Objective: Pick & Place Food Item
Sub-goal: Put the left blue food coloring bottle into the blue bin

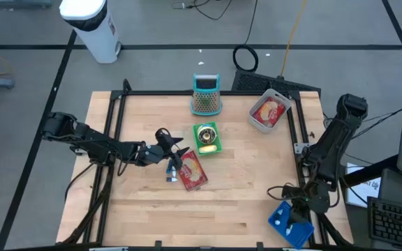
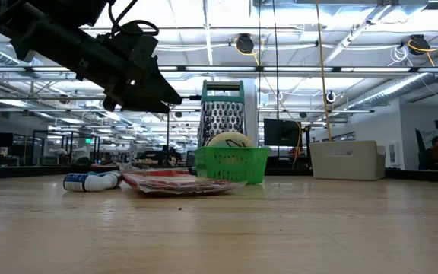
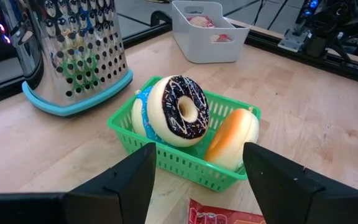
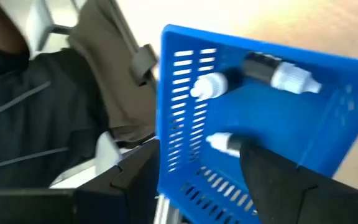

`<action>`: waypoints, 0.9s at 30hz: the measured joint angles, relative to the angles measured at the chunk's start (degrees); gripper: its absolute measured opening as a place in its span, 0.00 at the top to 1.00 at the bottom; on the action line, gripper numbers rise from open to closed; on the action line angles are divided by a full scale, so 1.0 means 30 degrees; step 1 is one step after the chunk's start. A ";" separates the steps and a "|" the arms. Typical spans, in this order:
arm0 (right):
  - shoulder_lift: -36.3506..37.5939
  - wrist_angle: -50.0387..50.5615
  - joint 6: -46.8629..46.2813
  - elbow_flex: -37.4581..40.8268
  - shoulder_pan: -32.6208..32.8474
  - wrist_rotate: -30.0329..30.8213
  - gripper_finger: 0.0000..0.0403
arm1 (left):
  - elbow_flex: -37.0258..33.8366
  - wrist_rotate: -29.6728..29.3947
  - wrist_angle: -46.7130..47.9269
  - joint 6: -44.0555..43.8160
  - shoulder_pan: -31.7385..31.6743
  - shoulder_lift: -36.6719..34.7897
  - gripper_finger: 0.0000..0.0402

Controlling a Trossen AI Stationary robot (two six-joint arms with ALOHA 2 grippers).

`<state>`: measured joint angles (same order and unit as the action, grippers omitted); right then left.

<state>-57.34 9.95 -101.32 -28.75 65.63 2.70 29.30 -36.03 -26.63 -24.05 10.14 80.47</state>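
Your donut (image 3: pixel 179 110) sits upright in the green basket (image 3: pixel 166 158) just ahead of the left pincer (image 3: pixel 197 180), open and empty; drive in crooked and a finger could shove the light basket.

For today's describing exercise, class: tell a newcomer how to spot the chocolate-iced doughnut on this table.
Start at the tall metal grater with the teal base near the table's back edge. Just in front of it sits a small green basket. The doughnut stands on edge inside, the only piece with dark icing, white drizzle and a hole, unlike the plain golden bun beside it.
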 joint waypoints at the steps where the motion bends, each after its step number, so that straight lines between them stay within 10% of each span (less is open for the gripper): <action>1: 0.0179 -0.0106 0.0000 0.0000 0.0000 0.0003 0.47 | 0.0000 0.0000 0.0003 0.0000 -0.0003 0.0000 0.39; 13: 0.3686 -0.2035 0.5650 0.0000 -0.0594 0.2772 0.47 | 0.0000 0.0000 0.0007 -0.0342 0.0002 0.0007 0.39; 27: 0.4151 -0.9493 3.2825 0.0000 -0.5703 1.3182 0.48 | 0.0015 0.2320 -0.0136 -0.0382 0.0007 0.0007 0.39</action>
<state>-44.89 -18.53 -2.84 -28.75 48.52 42.25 29.34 -29.07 -27.04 -25.20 10.16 80.49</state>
